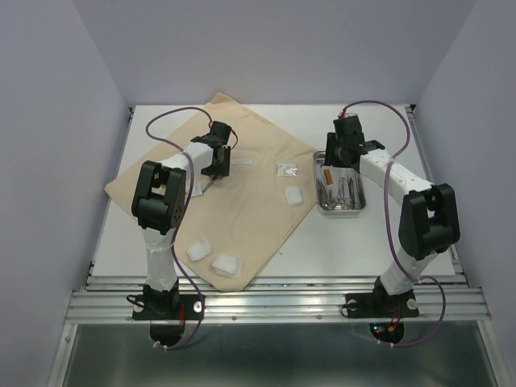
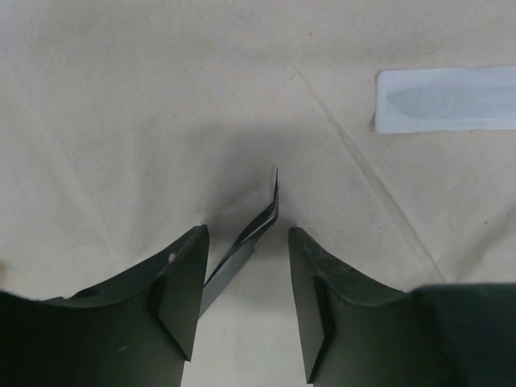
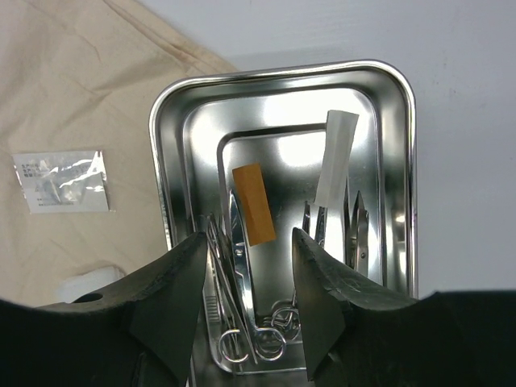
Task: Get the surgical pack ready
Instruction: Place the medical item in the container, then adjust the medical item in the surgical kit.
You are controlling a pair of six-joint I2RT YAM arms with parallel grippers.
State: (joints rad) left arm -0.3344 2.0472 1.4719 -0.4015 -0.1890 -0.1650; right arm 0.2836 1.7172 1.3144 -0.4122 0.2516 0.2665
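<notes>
We log dark forceps [image 2: 262,222] on beige woven cloth [image 2: 121,121], left gripper [image 2: 247,232] released. Right gripper [image 3: 250,236] open over rectangular steel tray [image 3: 193,129], presumably to fetch more.

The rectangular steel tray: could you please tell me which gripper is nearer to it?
Right. The right gripper hangs directly above the tray; the left gripper is away over the beige woven cloth.
</notes>
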